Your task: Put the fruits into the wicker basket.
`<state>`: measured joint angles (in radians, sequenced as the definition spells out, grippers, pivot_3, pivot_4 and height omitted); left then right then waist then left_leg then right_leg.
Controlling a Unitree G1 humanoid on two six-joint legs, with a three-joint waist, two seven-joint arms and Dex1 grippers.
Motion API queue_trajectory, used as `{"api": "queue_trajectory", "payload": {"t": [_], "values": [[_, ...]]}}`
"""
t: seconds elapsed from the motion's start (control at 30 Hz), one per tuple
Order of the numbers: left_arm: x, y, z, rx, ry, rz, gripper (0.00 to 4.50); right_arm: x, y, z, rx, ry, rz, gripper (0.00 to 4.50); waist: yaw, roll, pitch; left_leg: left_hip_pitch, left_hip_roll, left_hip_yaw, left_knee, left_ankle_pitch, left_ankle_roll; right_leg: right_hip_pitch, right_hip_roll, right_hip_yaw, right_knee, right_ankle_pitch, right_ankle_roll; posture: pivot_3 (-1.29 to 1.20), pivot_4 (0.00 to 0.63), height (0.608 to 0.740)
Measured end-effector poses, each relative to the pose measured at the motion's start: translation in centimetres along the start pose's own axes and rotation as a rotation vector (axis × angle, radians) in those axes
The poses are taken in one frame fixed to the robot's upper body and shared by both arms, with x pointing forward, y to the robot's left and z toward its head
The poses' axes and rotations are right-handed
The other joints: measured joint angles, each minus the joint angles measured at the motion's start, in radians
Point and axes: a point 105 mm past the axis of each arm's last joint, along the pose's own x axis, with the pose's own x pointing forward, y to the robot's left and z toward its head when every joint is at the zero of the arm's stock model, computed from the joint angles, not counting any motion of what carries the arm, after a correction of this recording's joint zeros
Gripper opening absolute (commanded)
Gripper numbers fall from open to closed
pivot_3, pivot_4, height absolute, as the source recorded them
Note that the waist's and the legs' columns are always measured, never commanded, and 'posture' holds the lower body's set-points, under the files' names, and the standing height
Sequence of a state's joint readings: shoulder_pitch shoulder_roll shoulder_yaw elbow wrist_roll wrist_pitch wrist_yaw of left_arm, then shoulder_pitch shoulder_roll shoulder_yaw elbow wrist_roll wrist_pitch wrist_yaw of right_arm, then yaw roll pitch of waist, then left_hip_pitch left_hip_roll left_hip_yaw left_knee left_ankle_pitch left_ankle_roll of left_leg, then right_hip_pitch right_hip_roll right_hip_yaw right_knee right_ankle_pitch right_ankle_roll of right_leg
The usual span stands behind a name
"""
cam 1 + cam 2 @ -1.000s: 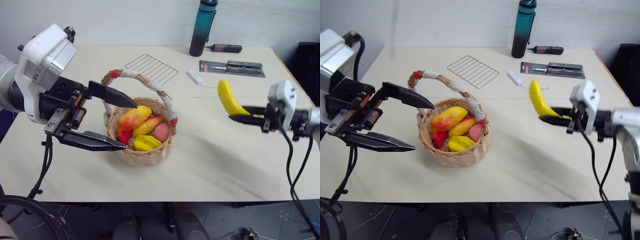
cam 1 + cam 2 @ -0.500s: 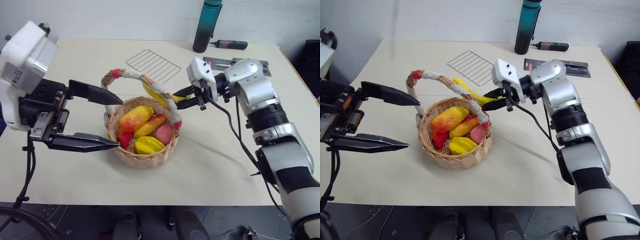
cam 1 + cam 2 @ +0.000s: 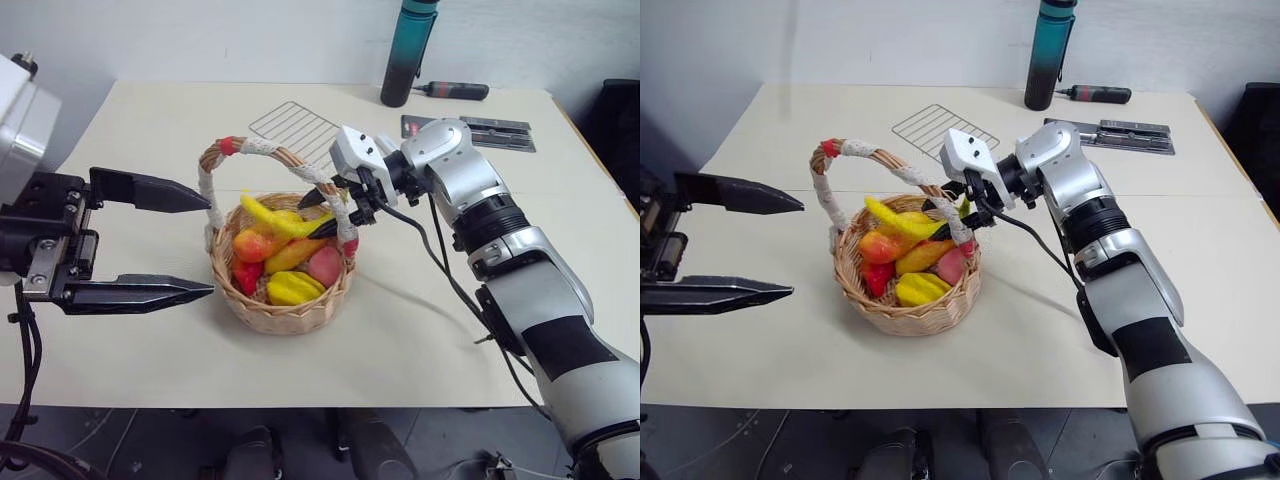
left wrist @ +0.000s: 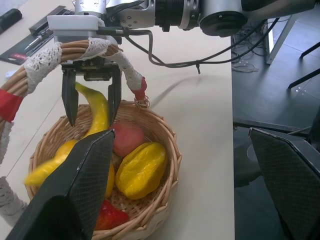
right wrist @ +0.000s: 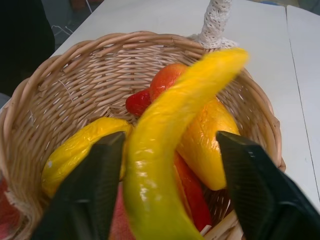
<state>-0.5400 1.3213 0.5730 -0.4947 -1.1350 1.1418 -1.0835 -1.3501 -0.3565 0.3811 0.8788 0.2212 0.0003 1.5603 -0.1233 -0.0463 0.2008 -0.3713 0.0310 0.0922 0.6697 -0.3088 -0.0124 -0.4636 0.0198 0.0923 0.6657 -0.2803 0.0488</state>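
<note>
— Releasing banana (image 3: 275, 220) onto mango (image 3: 250, 243) inside wicker basket (image 3: 285, 318), mid-counter (image 3: 450, 340); right fingers (image 4: 66, 97) parted, straddling it.
— Withdraw rightward, clear of lace handle (image 3: 270, 152). Left fingers (image 3: 140, 190) wide, empty, left of basket.

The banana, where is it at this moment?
In the left eye view the banana lies across the other fruits inside the wicker basket, under its handle, with the open right end effector beside one end.

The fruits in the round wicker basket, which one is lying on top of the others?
The long curved yellow banana. It lies across the top of the pile, over the orange-red mango, between the right gripper's open fingers; the other fruits sit lower in the wicker basket.
</note>
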Motion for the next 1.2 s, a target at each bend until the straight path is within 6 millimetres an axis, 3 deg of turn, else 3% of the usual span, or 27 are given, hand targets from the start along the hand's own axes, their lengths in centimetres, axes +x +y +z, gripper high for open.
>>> {"api": "queue_trajectory", "payload": {"t": [0.07,0.27,0.33,0.4,0.53,0.6,0.7,0.93,1.03,1.2], "values": [[0.0,0.0,0.0,0.007,-0.002,0.000,4.50,-1.0,-0.3,0.0,-0.008,0.003,-0.037,3.91,-0.001,0.000,0.000,0.000,0.000,0.000,0.000,0.000,0.000,0.000,0.000,0.000,0.000,0.000,0.000,0.00,0.150,0.740],[-0.1,0.1,0.3,0.028,-0.020,-0.005,4.50,-9.5,-0.5,-1.6,-0.003,0.127,-0.287,3.91,0.012,0.000,0.000,-0.001,0.000,-0.001,-0.002,-0.001,0.001,0.001,-0.001,-0.001,-0.005,0.000,0.000,0.00,0.150,0.740],[0.0,0.3,0.2,0.023,-0.028,-0.020,4.50,-11.6,1.4,-3.0,0.023,0.181,-0.314,3.91,0.014,0.000,0.000,-0.001,0.000,-0.001,-0.002,-0.001,0.001,0.001,-0.001,-0.001,-0.005,-0.001,0.000,0.00,0.150,0.740],[0.1,0.5,0.1,0.021,-0.031,-0.031,4.50,-12.4,3.7,-3.9,0.092,0.174,-0.320,3.91,0.019,0.000,0.000,-0.001,0.000,-0.001,-0.003,-0.001,0.001,0.000,0.000,-0.001,-0.004,-0.001,0.000,0.00,0.150,0.740],[0.4,1.0,-0.1,0.016,-0.035,-0.044,4.50,-10.5,6.3,-2.8,0.172,0.053,-0.272,3.91,0.006,0.001,0.000,0.002,0.001,0.002,-0.003,-0.001,-0.001,0.000,0.002,0.002,-0.001,-0.001,0.000,0.00,0.150,0.740],[0.7,1.1,0.0,0.028,-0.034,-0.057,4.50,-9.1,7.3,-0.3,0.189,-0.051,-0.287,3.91,0.000,0.001,0.001,0.004,0.001,0.000,-0.003,0.000,-0.001,0.000,0.004,0.003,0.001,-0.001,-0.002,0.00,0.150,0.740],[1.0,1.2,0.1,0.038,-0.032,-0.072,4.50,-7.5,7.7,1.5,0.223,-0.147,-0.314,3.91,0.000,0.000,0.000,0.003,0.001,-0.001,-0.003,0.002,-0.001,0.001,0.005,0.003,0.001,0.000,-0.002,0.00,0.150,0.740],[1.1,1.4,0.5,0.055,-0.048,-0.093,4.50,-3.3,7.1,1.5,0.365,-0.303,-0.396,3.91,0.003,0.000,0.000,0.002,0.000,0.000,-0.003,0.004,0.001,0.000,0.005,0.004,0.001,0.001,-0.003,0.00,0.150,0.740],[1.2,1.5,0.4,0.049,-0.049,-0.094,4.50,-2.3,7.2,0.7,0.405,-0.308,-0.418,3.26,0.008,0.000,0.000,0.002,0.000,0.000,-0.003,0.004,0.002,0.000,0.005,0.004,0.000,0.001,-0.003,0.00,0.150,0.740],[1.2,1.5,0.4,0.049,-0.049,-0.093,4.50,-1.5,7.5,-0.2,0.440,-0.304,-0.430,1.52,0.013,0.000,0.000,0.001,0.000,0.000,-0.004,0.002,0.003,-0.001,0.005,0.004,-0.002,0.001,-0.003,0.00,0.150,0.740]]}}
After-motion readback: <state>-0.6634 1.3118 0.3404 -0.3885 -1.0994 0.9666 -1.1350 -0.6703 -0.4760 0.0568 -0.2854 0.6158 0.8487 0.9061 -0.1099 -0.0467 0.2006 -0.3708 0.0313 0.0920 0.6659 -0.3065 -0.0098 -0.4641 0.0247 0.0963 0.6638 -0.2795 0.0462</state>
